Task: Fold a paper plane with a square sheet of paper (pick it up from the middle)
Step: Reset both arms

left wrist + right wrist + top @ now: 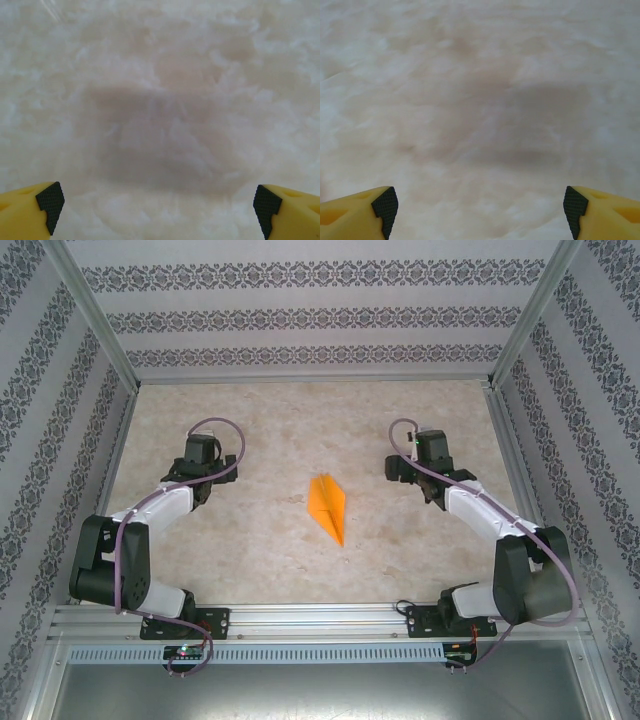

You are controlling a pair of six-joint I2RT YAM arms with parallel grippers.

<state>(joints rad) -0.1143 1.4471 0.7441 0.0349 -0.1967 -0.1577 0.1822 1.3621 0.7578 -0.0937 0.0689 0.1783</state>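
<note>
The orange paper plane (328, 506) lies flat in the middle of the table, a narrow folded dart with its point toward the near edge. My left gripper (197, 462) hangs over bare table well to the left of it, and my right gripper (412, 462) is well to the right of it. In the left wrist view the left gripper (156, 210) is open, its yellow fingertips (42, 205) far apart with only the marbled table between them. In the right wrist view the right gripper (479, 207) is open too, and its fingertips (600, 210) hold nothing.
The marbled table (300, 430) is fenced by patterned walls at the back and both sides. A metal rail (320, 618) runs along the near edge, where both arm bases are bolted.
</note>
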